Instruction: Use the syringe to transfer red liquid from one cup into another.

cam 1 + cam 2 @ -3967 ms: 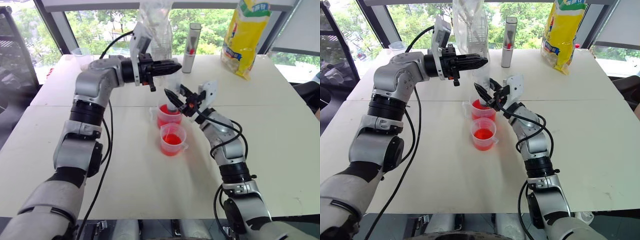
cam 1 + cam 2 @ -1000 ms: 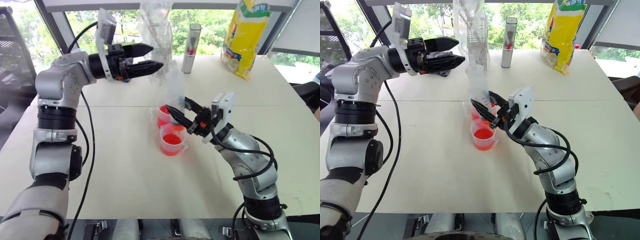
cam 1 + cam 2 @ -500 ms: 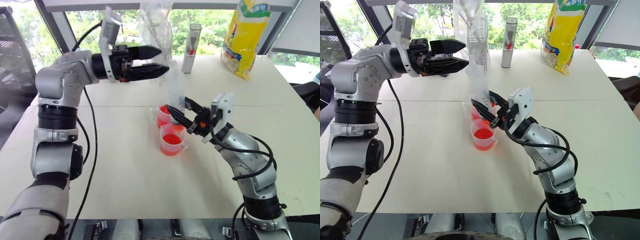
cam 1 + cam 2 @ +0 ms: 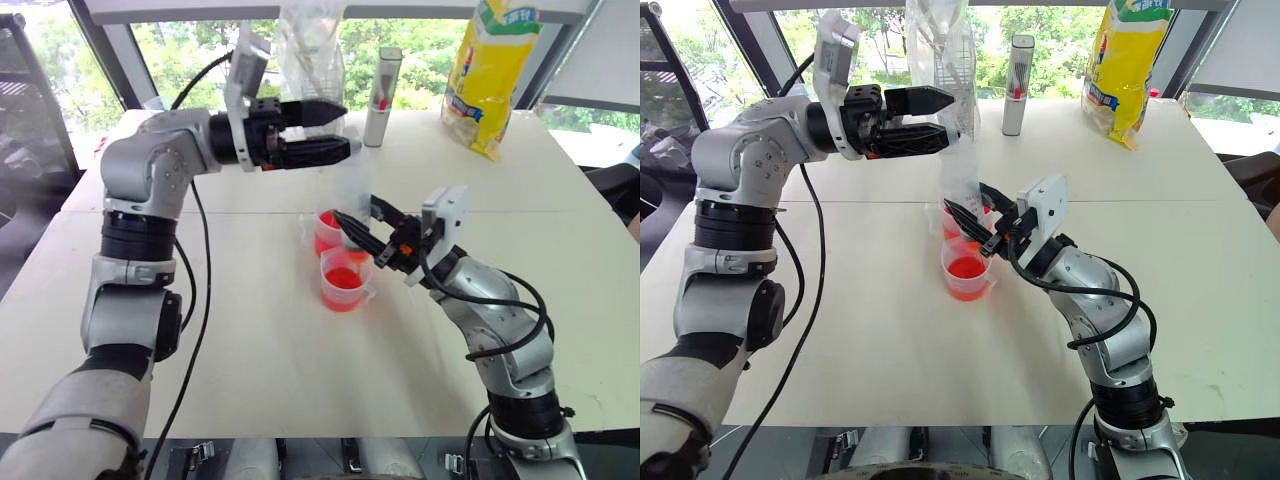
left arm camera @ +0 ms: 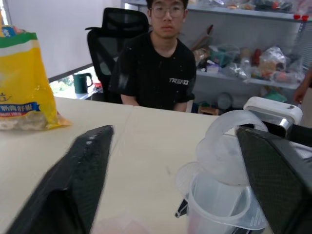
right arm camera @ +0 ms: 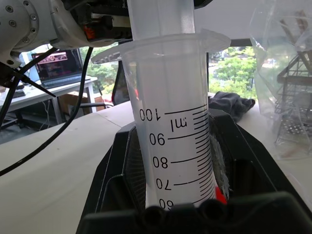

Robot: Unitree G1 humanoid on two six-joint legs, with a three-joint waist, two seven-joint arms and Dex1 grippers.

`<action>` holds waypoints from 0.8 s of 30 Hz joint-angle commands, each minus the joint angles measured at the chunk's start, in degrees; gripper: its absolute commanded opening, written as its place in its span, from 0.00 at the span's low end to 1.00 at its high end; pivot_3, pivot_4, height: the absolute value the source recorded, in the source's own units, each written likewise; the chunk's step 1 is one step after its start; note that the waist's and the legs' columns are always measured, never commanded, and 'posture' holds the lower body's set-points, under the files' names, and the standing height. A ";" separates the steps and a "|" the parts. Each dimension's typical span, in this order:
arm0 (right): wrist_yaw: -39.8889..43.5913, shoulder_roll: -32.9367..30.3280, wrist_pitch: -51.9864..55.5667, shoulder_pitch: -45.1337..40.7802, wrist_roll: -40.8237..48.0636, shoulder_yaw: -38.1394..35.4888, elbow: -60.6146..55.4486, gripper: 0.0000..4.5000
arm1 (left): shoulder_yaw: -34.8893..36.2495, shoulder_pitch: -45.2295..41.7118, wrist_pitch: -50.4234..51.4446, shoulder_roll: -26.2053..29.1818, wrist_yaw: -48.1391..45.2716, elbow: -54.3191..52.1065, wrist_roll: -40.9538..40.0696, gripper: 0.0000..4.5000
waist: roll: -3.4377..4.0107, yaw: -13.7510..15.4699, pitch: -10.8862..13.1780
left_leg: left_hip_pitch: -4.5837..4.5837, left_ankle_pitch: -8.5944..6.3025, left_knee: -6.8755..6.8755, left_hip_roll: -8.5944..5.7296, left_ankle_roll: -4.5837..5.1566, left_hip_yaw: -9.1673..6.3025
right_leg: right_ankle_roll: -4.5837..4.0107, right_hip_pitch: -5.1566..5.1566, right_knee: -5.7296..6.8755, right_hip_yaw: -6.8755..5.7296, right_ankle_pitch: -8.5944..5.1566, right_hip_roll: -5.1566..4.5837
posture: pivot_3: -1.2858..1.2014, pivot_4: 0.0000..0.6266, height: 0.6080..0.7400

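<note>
While my right pincer (image 4: 345, 222) clamps the syringe (image 4: 962, 175) upright over the cups (image 4: 345, 280), my half-open, empty left pincer (image 4: 340, 132) must grip its plunger (image 6: 158, 17).

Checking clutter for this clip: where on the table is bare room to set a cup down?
Free: the near table in front of the two cups, and the stretch left of them. Crowded: the far edge, with the clear bag, silver cylinder and yellow bag.

Red liquid (image 4: 343, 278), clear syringe (image 6: 171, 126) w/ black marks, yellow bag (image 4: 491, 70)
</note>
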 commanded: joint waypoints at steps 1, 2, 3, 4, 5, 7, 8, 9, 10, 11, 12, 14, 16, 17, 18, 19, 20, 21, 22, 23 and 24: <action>0.44 0.11 -0.72 -0.56 0.93 0.16 -2.58 0.32 | -1.07 -1.72 -0.03 -0.51 -1.04 -1.32 -0.50 0.52 | 0.00 0.05 0.00 | 0.00 0.00 0.00 0.00 0.00 0.00 | 0.00 0.00 0.00 0.00 0.00 0.00 | 0.52 0.24 1.00; 0.47 0.08 -0.65 -0.54 0.96 0.16 -2.64 0.32 | -1.16 -1.67 0.08 -0.54 -1.33 -1.49 -0.57 0.40 | 0.00 0.04 0.00 | -0.01 0.00 0.00 -0.01 0.00 0.00 | 0.00 0.00 0.00 0.00 0.00 -0.01 | 0.52 0.24 1.00; 0.51 0.07 -0.58 -0.52 0.99 0.15 -2.69 0.32 | -1.28 -1.58 0.18 -0.53 -1.54 -1.68 -0.59 0.29 | 0.00 0.04 0.00 | -0.01 0.00 0.01 -0.01 0.00 0.00 | 0.00 0.00 0.00 0.00 0.00 -0.01 | 0.52 0.24 1.00; 0.55 0.06 -0.52 -0.50 1.02 0.15 -2.74 0.32 | -1.41 -1.48 0.23 -0.49 -1.70 -1.85 -0.59 0.19 | 0.00 0.04 0.00 | -0.01 0.00 0.00 -0.01 0.00 0.00 | 0.00 0.00 0.00 0.00 0.00 -0.01 | 0.52 0.24 1.00; 0.58 0.06 -0.44 -0.54 1.08 0.11 -2.73 0.32 | -1.53 -1.40 0.29 -0.46 -1.86 -1.99 -0.61 0.07 | 0.00 0.03 0.00 | -0.01 0.00 0.00 -0.01 0.00 -0.01 | 0.00 0.00 0.00 0.00 0.00 0.00 | 0.52 0.24 1.00; 0.59 0.07 -0.31 -0.58 1.24 0.09 -2.74 0.32 | -1.66 -1.29 0.53 -0.39 -1.99 -2.28 -0.80 0.01 | 0.00 -0.05 0.00 | 0.00 0.00 0.00 0.00 0.00 0.00 | 0.00 0.00 0.00 0.00 0.00 0.00 | 0.52 0.24 1.00; 0.60 0.05 -0.28 -0.61 1.31 0.07 -2.73 0.32 | -1.69 -1.26 0.64 -0.36 -1.98 -2.41 -0.89 0.01 | 0.00 -0.06 0.00 | 0.00 0.00 0.00 0.00 0.00 0.00 | 0.00 0.00 0.00 0.00 0.00 0.00 | 0.52 0.24 1.00; 0.59 0.08 -0.19 -0.65 1.43 0.07 -2.79 0.32 | -1.73 -1.18 0.86 -0.29 -2.03 -2.65 -1.05 0.01 | 0.00 -0.04 0.00 | 0.00 0.00 0.00 0.00 0.00 0.00 | 0.00 0.00 0.00 0.00 0.00 0.00 | 0.52 0.24 1.00; 0.57 0.13 -0.10 -0.72 1.56 0.04 -2.83 0.32 | -1.77 -1.09 1.07 -0.23 -2.13 -2.86 -1.19 0.01 | 0.00 -0.02 0.00 | 0.00 0.00 0.00 0.00 0.00 -0.01 | 0.00 0.00 0.00 0.00 0.00 0.00 | 0.52 0.24 1.00; 0.54 0.21 0.01 -0.81 1.71 0.04 -2.88 0.32 | -1.84 -0.96 1.36 -0.15 -2.32 -3.16 -1.35 0.01 | 0.00 -0.01 0.00 | 0.00 0.00 0.00 0.00 0.00 0.00 | 0.00 0.00 0.00 0.00 0.00 0.00 | 0.52 0.24 1.00; 0.52 0.28 0.11 -0.91 1.83 0.05 -2.92 0.32 | -1.89 -0.81 1.54 -0.09 -2.47 -3.44 -1.44 0.01 | 0.00 0.01 0.00 | 0.00 0.00 0.00 0.00 0.00 -0.01 | 0.00 0.00 0.00 0.00 0.00 0.00 | 0.52 0.24 1.00; 0.39 0.51 0.45 -1.40 2.28 0.08 -2.91 0.32 | -2.09 -0.60 1.76 -0.07 -2.71 -3.88 -1.44 0.01 | 0.00 0.01 0.00 | -0.01 0.00 0.00 0.00 0.00 0.00 | 0.00 0.00 0.00 0.00 0.00 0.00 | 0.52 0.24 1.00; 0.22 0.77 0.96 -1.96 2.93 0.04 -2.92 0.32 | -2.33 -0.52 1.80 -0.12 -2.92 -4.08 -1.33 0.01 | 0.00 0.00 0.00 | -0.01 0.00 0.00 0.00 0.00 0.00 | 0.00 0.00 0.00 0.00 0.00 0.00 | 0.52 0.24 1.00; 0.16 0.85 1.16 -2.14 3.19 0.00 -2.92 0.32 | -2.40 -0.52 1.80 -0.16 -2.99 -4.10 -1.29 0.01 | 0.00 -0.02 0.00 | -0.01 0.00 0.00 0.00 0.00 -0.01 | 0.00 0.00 0.00 0.00 0.00 0.00 | 0.52 0.24 1.00; 0.13 0.91 1.35 -2.27 3.40 -0.08 -2.94 0.32 | -2.49 -0.52 1.77 -0.22 -3.01 -4.12 -1.25 0.01 | 0.00 -0.03 0.00 | 0.00 0.00 0.00 0.00 0.00 0.00 | 0.00 0.00 0.00 0.00 0.00 0.00 | 0.52 0.24 1.00; 0.10 1.00 1.61 -2.48 3.69 -0.19 -2.98 0.32 | -2.69 -0.53 1.71 -0.35 -3.08 -4.13 -1.17 0.01 | 0.00 0.00 0.00 | 0.00 0.00 0.00 0.00 0.00 -0.01 | 0.00 0.00 0.00 0.00 0.00 0.00 | 0.52 0.24 1.00; 0.09 1.05 1.80 -2.62 3.87 -0.27 -3.01 0.32 | -2.83 -0.54 1.66 -0.44 -3.12 -4.13 -1.12 0.01 | 0.00 0.03 0.00 | 0.00 0.00 0.00 0.00 0.00 -0.01 | 0.00 0.00 0.00 0.00 0.00 0.00 | 0.52 0.24 1.00; -0.01 1.15 2.09 -2.89 4.15 -0.34 -3.04 0.32 | -3.16 -0.50 1.54 -0.55 -3.32 -4.19 -1.00 0.01 | 0.00 0.04 0.00 | 0.00 0.00 0.00 0.00 0.00 -0.01 | 0.00 0.00 0.00 0.00 0.00 0.00 | 0.52 0.24 1.00; -0.10 1.20 2.29 -3.07 4.36 -0.38 -3.06 0.32 | -3.38 -0.47 1.46 -0.62 -3.47 -4.23 -0.92 0.01 | 0.00 0.03 0.00 | -0.01 0.00 0.00 0.00 0.00 -0.01 | 0.00 0.00 0.00 0.00 0.00 0.00 | 0.52 0.24 1.00; -0.18 1.27 2.55 -3.40 4.61 -0.47 -3.04 0.32 | -3.73 -0.43 1.21 -0.79 -3.60 -4.24 -0.70 0.01 | 0.00 0.03 0.00 | -0.01 0.00 0.01 0.00 0.00 0.00 | 0.00 0.00 0.00 0.00 0.00 0.00 | 0.52 0.24 1.00; -0.23 1.34 2.79 -3.70 4.81 -0.55 -3.02 0.32 | -4.01 -0.43 1.03 -0.97 -3.67 -4.21 -0.54 0.01 | 0.00 0.03 0.00 | -0.01 0.00 0.01 0.00 0.00 -0.01 | 0.00 0.00 0.00 0.00 0.00 0.00 | 0.52 0.24 1.00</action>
